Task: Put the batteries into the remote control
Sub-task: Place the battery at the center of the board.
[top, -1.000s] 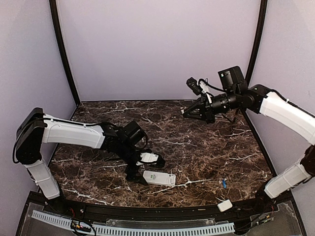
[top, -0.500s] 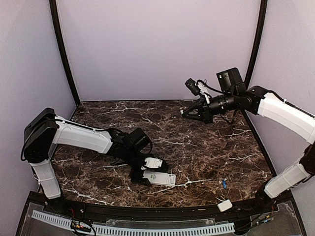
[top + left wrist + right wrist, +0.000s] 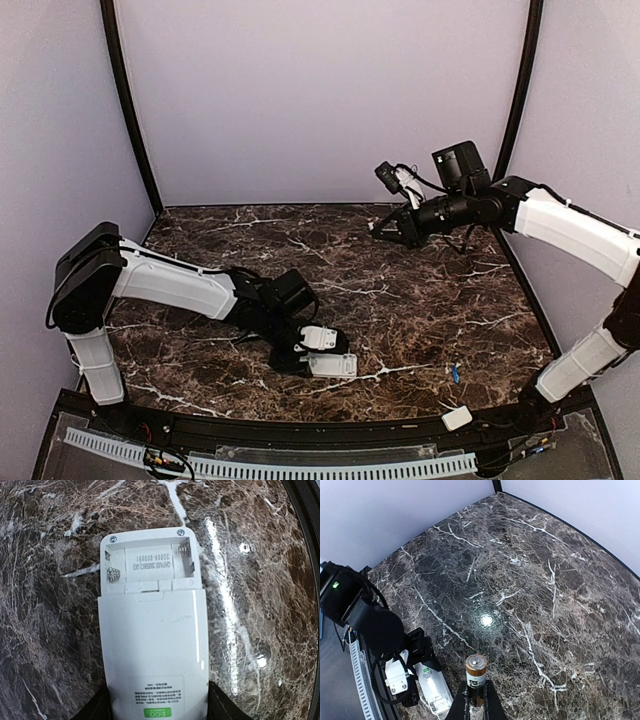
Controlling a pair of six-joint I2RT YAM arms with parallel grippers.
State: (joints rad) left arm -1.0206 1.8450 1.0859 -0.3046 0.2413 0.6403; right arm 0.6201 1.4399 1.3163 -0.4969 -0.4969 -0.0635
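**A:** From above, where's the small white oblong plastic remote point(image 3: 335, 365)?

**B:** It lies flat on the dark, white-veined marble table point(image 3: 400, 300), near the front. The left gripper point(image 3: 310, 355) is low over its left end. The right gripper point(image 3: 380, 229) is raised over the far side. A tiny blue cylindrical cell point(image 3: 455, 372) lies well apart to the right, and a small plain white cover piece point(image 3: 457, 418) sits at the front rim.

**A:** Left wrist?

**B:** The remote is back-up, its battery compartment point(image 3: 150, 565) uncovered. A black finger point(image 3: 95, 710) flanks each side of its near end. I cannot tell whether they pinch it.

**A:** Right wrist?

**B:** The jaws are clamped on a small copper-tipped cylindrical battery point(image 3: 476, 677) that sticks out past the fingertips.
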